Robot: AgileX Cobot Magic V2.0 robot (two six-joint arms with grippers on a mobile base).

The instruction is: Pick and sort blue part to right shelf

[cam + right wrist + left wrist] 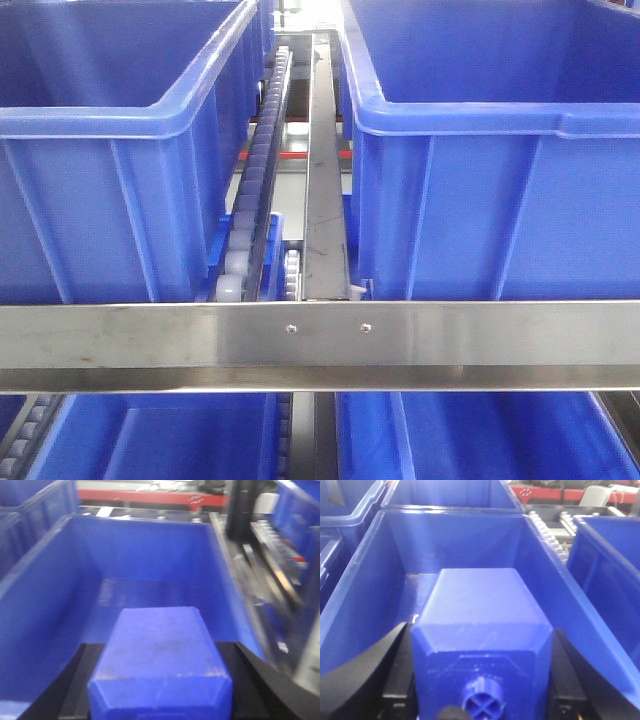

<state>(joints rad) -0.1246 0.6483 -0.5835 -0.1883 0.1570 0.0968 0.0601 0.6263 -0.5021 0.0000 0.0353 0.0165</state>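
Observation:
In the left wrist view my left gripper (481,650) is shut on a blue part (477,605) with a squarish body, sloped shoulders and a round cross-ribbed knob facing the camera. It hangs over an open blue bin (547,585) of the right shelf (320,335). My right gripper (161,672) is shut on another blue block (160,650), whose knob end is out of view, above a second blue bin (150,555). Black fingers (395,665) (82,675) press both sides of each block. Neither gripper shows in the front view.
The front view faces the rack's steel crossbar with two large blue bins (120,120) (500,110) behind it. White roller tracks (255,180) and a steel rail (325,170) run between them. More bins sit on the tier below (150,440).

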